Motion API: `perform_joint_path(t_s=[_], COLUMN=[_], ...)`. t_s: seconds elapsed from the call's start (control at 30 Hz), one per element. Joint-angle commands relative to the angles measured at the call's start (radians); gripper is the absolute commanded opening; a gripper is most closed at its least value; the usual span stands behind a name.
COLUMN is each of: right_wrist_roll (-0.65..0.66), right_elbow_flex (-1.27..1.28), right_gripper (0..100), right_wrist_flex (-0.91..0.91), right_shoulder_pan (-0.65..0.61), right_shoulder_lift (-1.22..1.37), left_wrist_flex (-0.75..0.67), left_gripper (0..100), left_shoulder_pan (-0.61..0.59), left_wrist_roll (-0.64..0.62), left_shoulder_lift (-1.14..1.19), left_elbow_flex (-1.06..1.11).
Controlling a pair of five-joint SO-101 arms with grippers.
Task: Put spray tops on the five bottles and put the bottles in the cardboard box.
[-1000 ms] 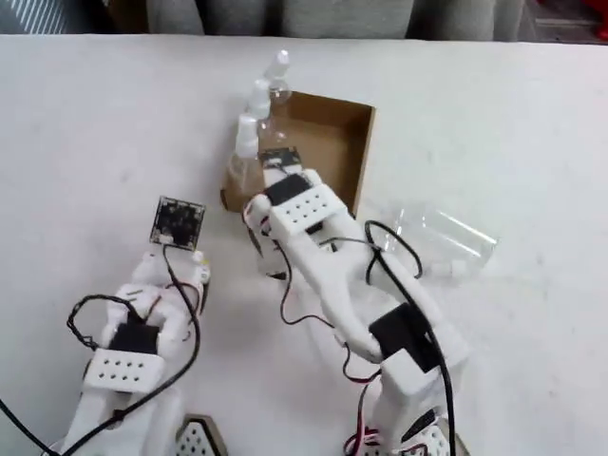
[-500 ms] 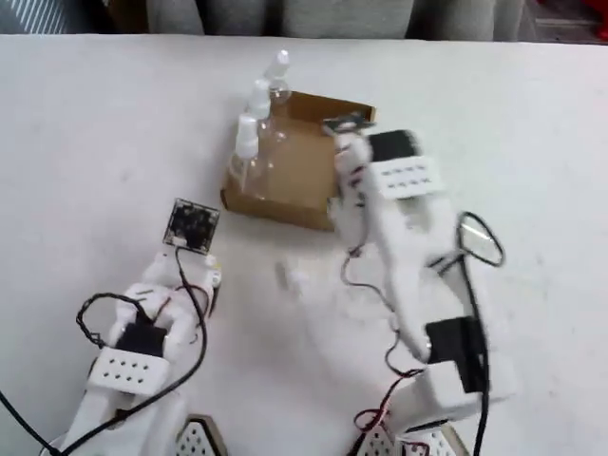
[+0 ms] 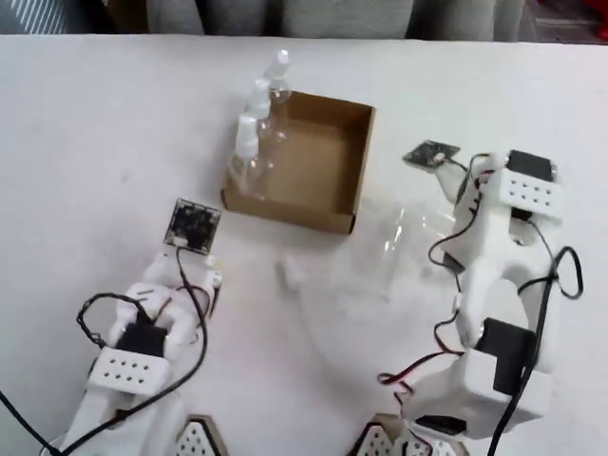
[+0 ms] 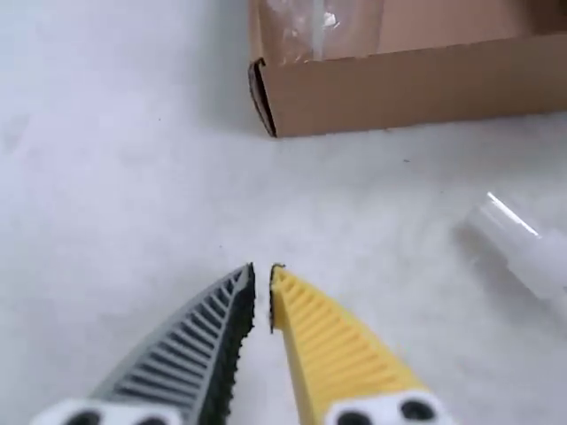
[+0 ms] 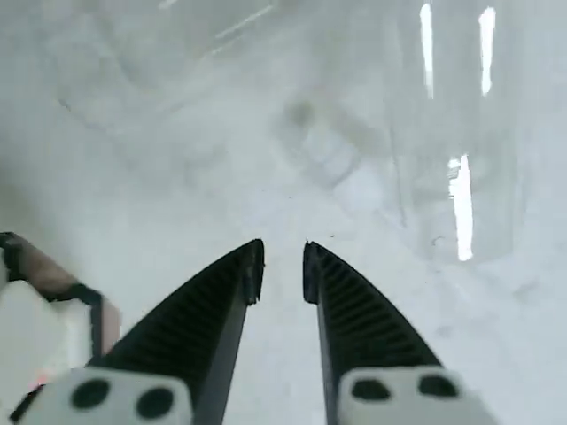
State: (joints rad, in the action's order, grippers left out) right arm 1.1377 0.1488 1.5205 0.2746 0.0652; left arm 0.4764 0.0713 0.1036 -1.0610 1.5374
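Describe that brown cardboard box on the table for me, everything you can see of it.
The brown cardboard box is shallow, roughly square and open at the top, with low plain walls. It sits flat on the white table, turned slightly askew. Three clear plastic bottles with white spray tops stand upright in a row along one side wall, apparently inside it; the rest of its floor shows bare cardboard.

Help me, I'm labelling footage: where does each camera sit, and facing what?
High view: fixed above, looking down at table, cardboard box, both arms.
Left wrist view: on left wrist, facing the box corner past the left end effector.
Right wrist view: on right wrist, facing lying clear bottles past the right end effector.
Shared: the box, high and left wrist views.
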Motion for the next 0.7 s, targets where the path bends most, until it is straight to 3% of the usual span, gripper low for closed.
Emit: perform_joint_path(t_s=[0.0,0.07,0.33,0.67], right_wrist_roll=[0.094,0.146,0.269,0.247], right_elbow_flex=[0.012,0.025,0.038,0.035], right_gripper=[16.7,20.4,18.6,18.3], right_wrist_flex=[-0.125,-0.166,-0.189,-0.136], right_shoulder_pan=[0.039,0.044,0.041,0.076], right_shoulder_lift=[0.005,0.024,0.120,-0.071], left_wrist_flex=[0.003,0.003,0.003,0.002], left_gripper=[6,6,6,6], left_shoulder_pan=[0.013,0.013,0.013,0.013], left_wrist_roll=[0.005,0.005,0.005,0.005], left_shoulder_lift=[-0.027,-0.027,-0.027,-0.027], left_elbow_flex=[-0.021,-0.021,-0.021,-0.021])
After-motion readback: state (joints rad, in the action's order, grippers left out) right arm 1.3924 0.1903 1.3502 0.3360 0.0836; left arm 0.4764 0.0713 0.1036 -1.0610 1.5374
